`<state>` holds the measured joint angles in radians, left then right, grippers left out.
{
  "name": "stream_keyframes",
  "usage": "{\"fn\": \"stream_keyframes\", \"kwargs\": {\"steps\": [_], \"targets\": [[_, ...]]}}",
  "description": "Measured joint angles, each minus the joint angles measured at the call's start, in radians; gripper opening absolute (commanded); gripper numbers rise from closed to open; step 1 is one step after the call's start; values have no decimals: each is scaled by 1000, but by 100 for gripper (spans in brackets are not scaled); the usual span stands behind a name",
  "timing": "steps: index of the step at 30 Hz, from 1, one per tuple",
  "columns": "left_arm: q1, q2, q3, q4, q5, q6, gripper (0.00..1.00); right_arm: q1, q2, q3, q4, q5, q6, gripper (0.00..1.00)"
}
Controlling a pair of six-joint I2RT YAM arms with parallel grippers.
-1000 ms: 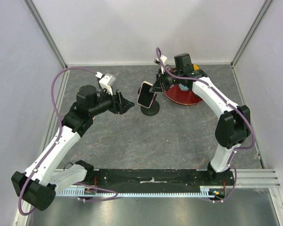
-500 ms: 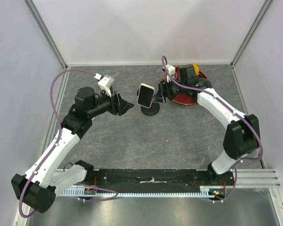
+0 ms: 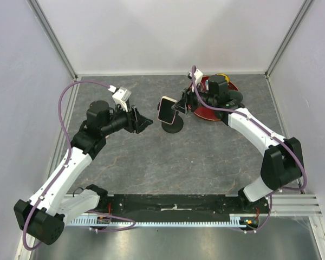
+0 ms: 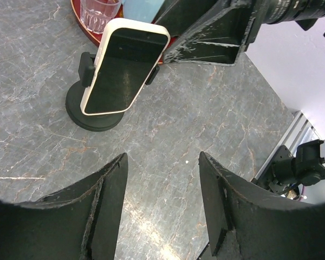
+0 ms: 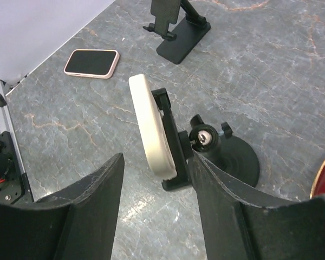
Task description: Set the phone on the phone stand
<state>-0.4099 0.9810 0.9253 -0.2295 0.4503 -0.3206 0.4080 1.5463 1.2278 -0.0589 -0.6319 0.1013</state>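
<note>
Right gripper, jaws wide and empty, sits just to the right of the phone, which leans tilted in the phone stand toward the worktop's far edge. If the arm backs off crookedly, a finger could clip the phone and drag it loose; the phone seems clamped, though its seating is unclear.

Bright, even light, soft shadows; wrist views' near edges perhaps blurred.

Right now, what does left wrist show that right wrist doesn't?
Left wrist only: the screen side of the phone and a glass behind it. Right wrist only: a second phone lying flat, a folding stand, and the ball joint behind the clamp. Both: the phone clamped, tilted, in the round-based stand on the grey table.
</note>
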Motion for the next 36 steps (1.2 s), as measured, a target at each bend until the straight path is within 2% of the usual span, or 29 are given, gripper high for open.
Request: {"fn": "stream_keyframes", "kwargs": {"steps": [2, 3, 5, 6, 8, 9, 11, 13, 28, 33, 36], "targets": [[1, 0, 0, 0, 0, 0, 63, 10, 21, 10, 13, -1, 3, 54], [2, 0, 0, 0, 0, 0, 63, 16, 36, 18, 14, -3, 6, 48], [3, 0, 0, 0, -1, 0, 63, 27, 65, 37, 20, -10, 4, 44], [3, 0, 0, 0, -1, 0, 64, 32, 78, 47, 20, -16, 0, 34], [3, 0, 0, 0, -1, 0, 63, 42, 100, 69, 16, -21, -14, 27], [3, 0, 0, 0, 0, 0, 63, 46, 109, 80, 12, -23, -18, 19], [3, 0, 0, 0, 0, 0, 64, 50, 120, 100, 8, -5, -27, 13], [3, 0, 0, 0, 0, 0, 63, 50, 125, 114, -2, 6, -26, 1], [3, 0, 0, 0, 2, 0, 63, 53, 124, 138, -48, 78, 159, 0], [3, -5, 0, 0, 2, 0, 63, 52, 37, 98, -98, 202, 198, 0], [3, -14, 0, 0, 2, 0, 63, 42, -43, 79, -191, 286, 204, 0]]}}
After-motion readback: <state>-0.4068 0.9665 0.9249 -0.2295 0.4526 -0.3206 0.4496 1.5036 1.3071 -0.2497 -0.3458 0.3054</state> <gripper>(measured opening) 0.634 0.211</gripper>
